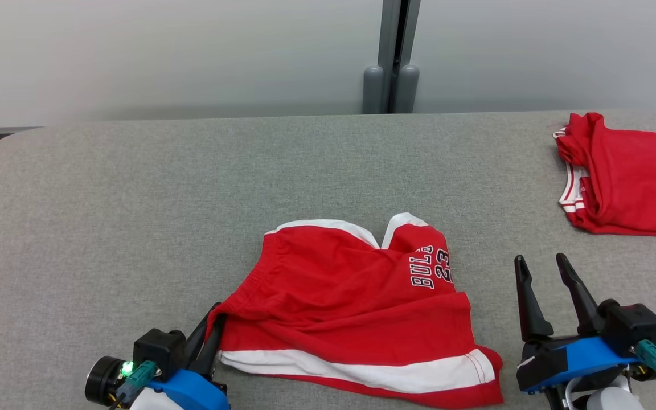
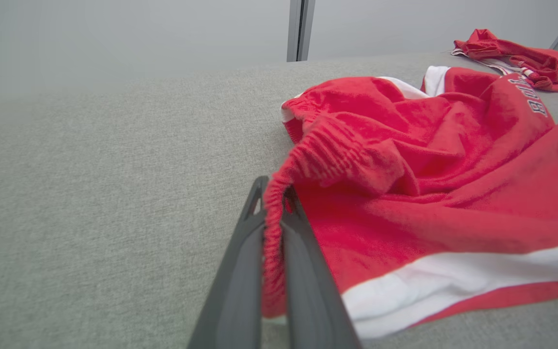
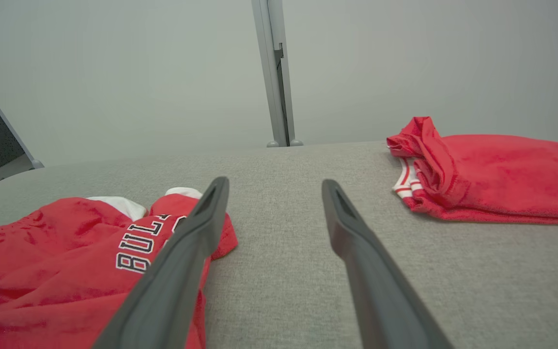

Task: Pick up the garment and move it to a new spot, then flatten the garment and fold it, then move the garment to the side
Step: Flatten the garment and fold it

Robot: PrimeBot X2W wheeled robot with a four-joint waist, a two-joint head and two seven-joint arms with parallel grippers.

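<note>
- Left pincer (image 1: pixel 213 324), at the lower left of the head view, is clenched on the elastic waistband of the shorts (image 1: pixel 351 307). Its fingers lie low and slant up toward the frame's centre, with the red band squeezed between them.
- Shorts lie rumpled at lower centre on the grey counter (image 1: pixel 134 199), with white trim at their top and along their bottom edge.
- Right pincer (image 1: pixel 540 262), at the lower right, is released. Its fingers are spread and point up the frame, near the shorts' right edge but apart from it.
- Red top (image 1: pixel 635 188) lies bunched at the upper right, well apart from the shorts.
</note>
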